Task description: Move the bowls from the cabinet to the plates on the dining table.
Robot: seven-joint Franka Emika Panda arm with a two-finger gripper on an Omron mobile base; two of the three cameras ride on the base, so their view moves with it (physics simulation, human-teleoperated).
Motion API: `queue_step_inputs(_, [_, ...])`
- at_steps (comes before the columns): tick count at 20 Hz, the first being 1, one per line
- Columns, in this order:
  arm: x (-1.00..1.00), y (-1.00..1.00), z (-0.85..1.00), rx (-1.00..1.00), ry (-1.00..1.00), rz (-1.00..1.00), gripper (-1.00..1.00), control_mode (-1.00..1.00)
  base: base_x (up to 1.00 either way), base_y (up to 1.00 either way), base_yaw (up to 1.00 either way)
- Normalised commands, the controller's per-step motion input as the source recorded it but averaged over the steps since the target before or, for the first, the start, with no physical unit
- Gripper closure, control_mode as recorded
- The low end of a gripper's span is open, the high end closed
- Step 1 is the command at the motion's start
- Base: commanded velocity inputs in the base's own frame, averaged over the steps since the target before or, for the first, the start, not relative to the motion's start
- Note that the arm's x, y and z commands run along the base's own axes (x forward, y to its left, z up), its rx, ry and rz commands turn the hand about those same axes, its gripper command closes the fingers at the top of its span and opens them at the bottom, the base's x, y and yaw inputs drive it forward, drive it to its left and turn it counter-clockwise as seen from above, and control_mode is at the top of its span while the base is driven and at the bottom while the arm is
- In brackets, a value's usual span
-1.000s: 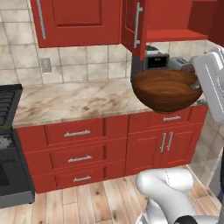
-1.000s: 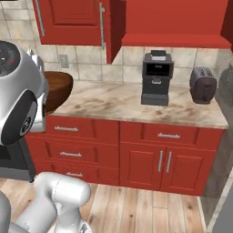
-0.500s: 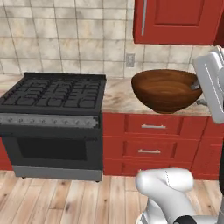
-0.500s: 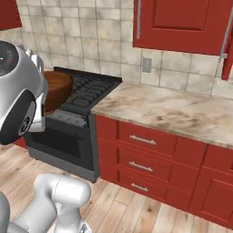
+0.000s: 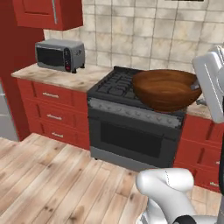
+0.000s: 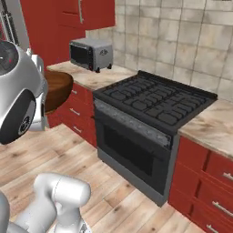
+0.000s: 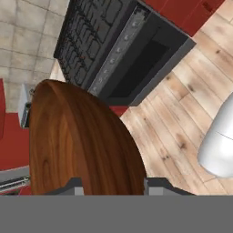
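Dark glossy brown round bowl [image 5: 166, 89] carried in mid-air, clamped at its rim between the two-finger gripper [image 7: 113, 185]. Seen in front of black gas stove with oven [image 5: 131, 127]; silver toaster oven [image 5: 60, 54] on marble counter [image 5: 65, 75] farther left, above wooden plank floor [image 5: 52, 179].

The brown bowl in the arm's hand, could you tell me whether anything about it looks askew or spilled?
Nothing stands out. The bowl sits roughly level in the left base view, held in the air in front of the stove; nothing spilled shows.
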Motion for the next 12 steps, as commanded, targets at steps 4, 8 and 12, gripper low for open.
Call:
queue_step_inputs(4, [0.0, 0.0, 0.0, 0.0, 0.0, 0.0, 1.0, 1.0, 0.0, 1.0, 0.61])
queue_step_inputs(8, [0.0, 0.0, 0.0, 0.0, 0.0, 0.0, 1.0, 1.0, 0.0, 0.99, 0.65])
queue_step_inputs(12, [0.0, 0.0, 0.0, 0.0, 0.0, 0.0, 1.0, 1.0, 0.01, 0.76, 0.68])
